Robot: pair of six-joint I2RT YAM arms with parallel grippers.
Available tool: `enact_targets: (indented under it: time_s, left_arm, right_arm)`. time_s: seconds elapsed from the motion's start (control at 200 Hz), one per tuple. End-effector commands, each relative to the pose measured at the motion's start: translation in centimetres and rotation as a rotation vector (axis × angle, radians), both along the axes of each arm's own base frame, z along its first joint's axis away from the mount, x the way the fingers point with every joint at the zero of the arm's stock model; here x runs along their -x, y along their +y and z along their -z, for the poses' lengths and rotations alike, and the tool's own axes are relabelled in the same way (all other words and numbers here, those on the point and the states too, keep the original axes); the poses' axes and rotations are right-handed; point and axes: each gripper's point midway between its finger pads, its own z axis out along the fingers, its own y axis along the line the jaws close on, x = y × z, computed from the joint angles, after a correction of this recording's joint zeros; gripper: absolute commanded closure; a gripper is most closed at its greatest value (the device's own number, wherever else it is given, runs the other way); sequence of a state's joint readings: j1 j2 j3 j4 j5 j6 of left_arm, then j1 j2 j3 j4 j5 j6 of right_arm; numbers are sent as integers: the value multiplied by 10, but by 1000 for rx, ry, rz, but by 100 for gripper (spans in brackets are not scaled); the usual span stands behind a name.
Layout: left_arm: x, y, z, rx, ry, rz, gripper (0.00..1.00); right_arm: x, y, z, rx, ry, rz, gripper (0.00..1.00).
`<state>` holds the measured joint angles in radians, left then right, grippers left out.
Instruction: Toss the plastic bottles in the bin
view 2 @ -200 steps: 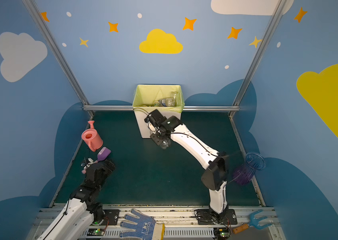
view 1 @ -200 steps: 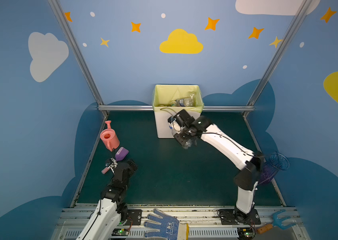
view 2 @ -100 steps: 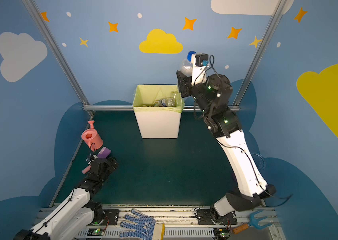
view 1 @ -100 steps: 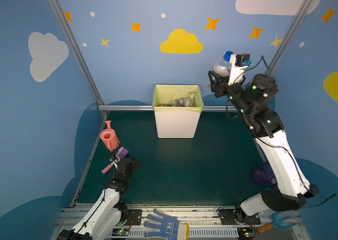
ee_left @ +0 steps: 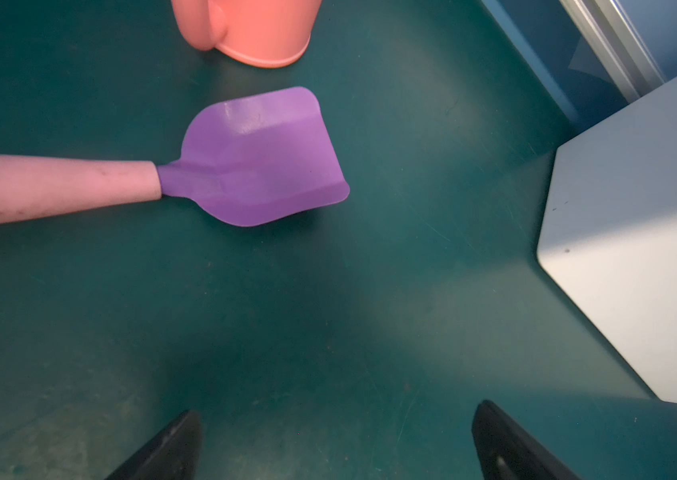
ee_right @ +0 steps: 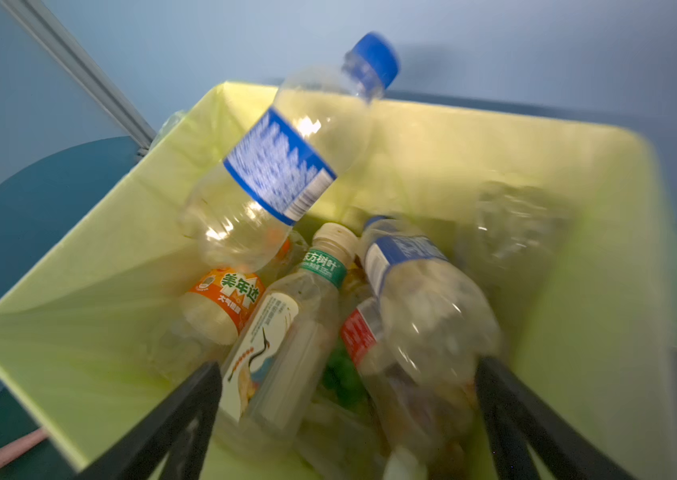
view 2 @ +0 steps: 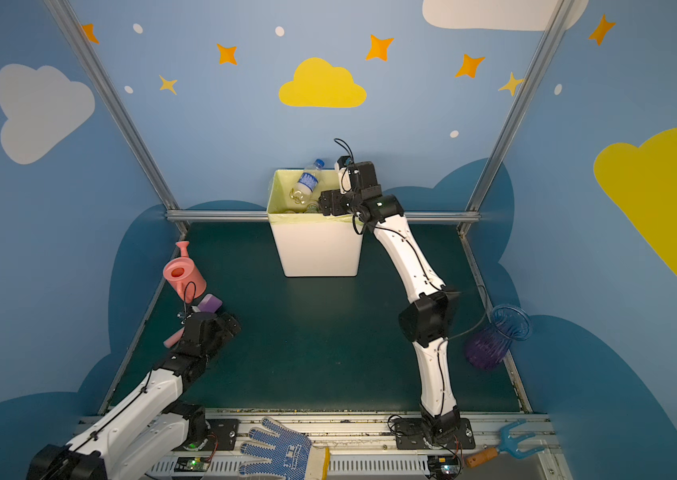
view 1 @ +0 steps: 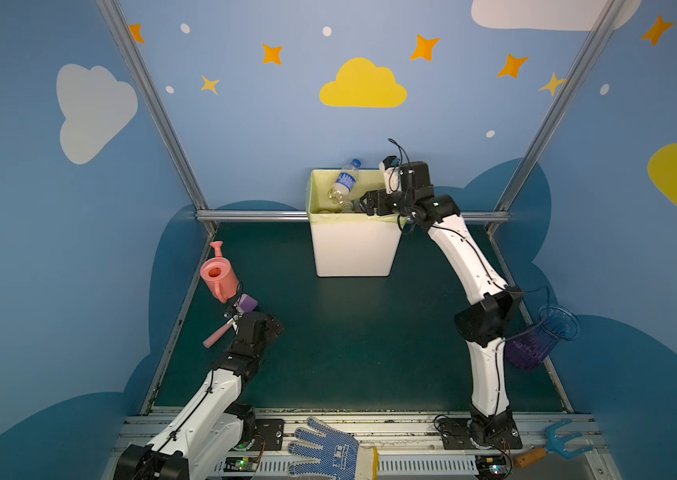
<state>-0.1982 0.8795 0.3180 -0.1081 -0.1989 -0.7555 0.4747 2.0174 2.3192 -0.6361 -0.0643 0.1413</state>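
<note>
Upper centre, a blue-capped bottle point(view 1: 344, 183) tilts over the lined bin point(view 1: 353, 253), clear of the right jaws spread to drop it; left jaws apart.

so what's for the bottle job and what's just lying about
job: clear plastic bottle with blue cap; other plastic bottles inside; white rectangular bin with yellow-green liner
lying about: pink watering can; purple scoop with pink handle; blue dotted glove; purple mesh vase; blue hand rake

Even bright light, soft shadows, right wrist view motion-blurred
</note>
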Motion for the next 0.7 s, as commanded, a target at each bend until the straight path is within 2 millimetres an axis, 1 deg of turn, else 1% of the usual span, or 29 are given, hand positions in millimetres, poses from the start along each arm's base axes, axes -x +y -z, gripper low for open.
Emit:
enact_targets:
  time_s: [0.0, 0.115, 0.135, 0.21, 0.345, 0.441, 0.491, 0.496, 0.556, 0.651, 0.656, 0.666, 0.696]
  left_arm:
    - [-3, -1, -3, 0, -9, 6, 0]
    - [-4, 0, -4, -8, -5, 10, 0]
    - [-4, 0, -5, -10, -6, 11, 0]
    - [-5, 1, -7, -18, -11, 9, 0]
    - [-5, 3, -9, -35, -17, 7, 0]
    - [-5, 5, -10, -52, -15, 6, 0]
    - [-5, 7, -13, -64, -18, 1, 0]
    - [-5, 7, -13, -67, -19, 1, 0]
    - [-4, 12, -15, -90, -20, -14, 0]
    - [-4, 18, -23, -119, -41, -31, 0]
    - [-4, 18, -23, -120, -43, -33, 0]
    - [-5, 18, -24, -122, -46, -34, 0]
    - [-5, 19, -26, -127, -53, -37, 0]
  right_arm:
    - [50, -38, -132, -133, -314, 48, 5]
    - [64, -54, -127, -112, -303, 73, 5]
    - [65, -57, -122, -105, -294, 78, 5]
    - [71, -69, -113, -95, -285, 104, 5]
    - [75, -98, -87, -81, -261, 181, 5]
    - [80, -123, -59, -68, -227, 234, 5]
    - [84, -136, -35, -48, -200, 256, 5]
    - [85, -137, -36, -50, -204, 259, 5]
    - [91, -151, -2, -15, -188, 273, 5]
    - [102, -178, 60, 60, -188, 321, 4]
    - [103, -180, 59, 62, -197, 327, 4]
    - [105, -183, 69, 75, -190, 332, 4]
    - [109, -192, 87, 98, -197, 345, 4]
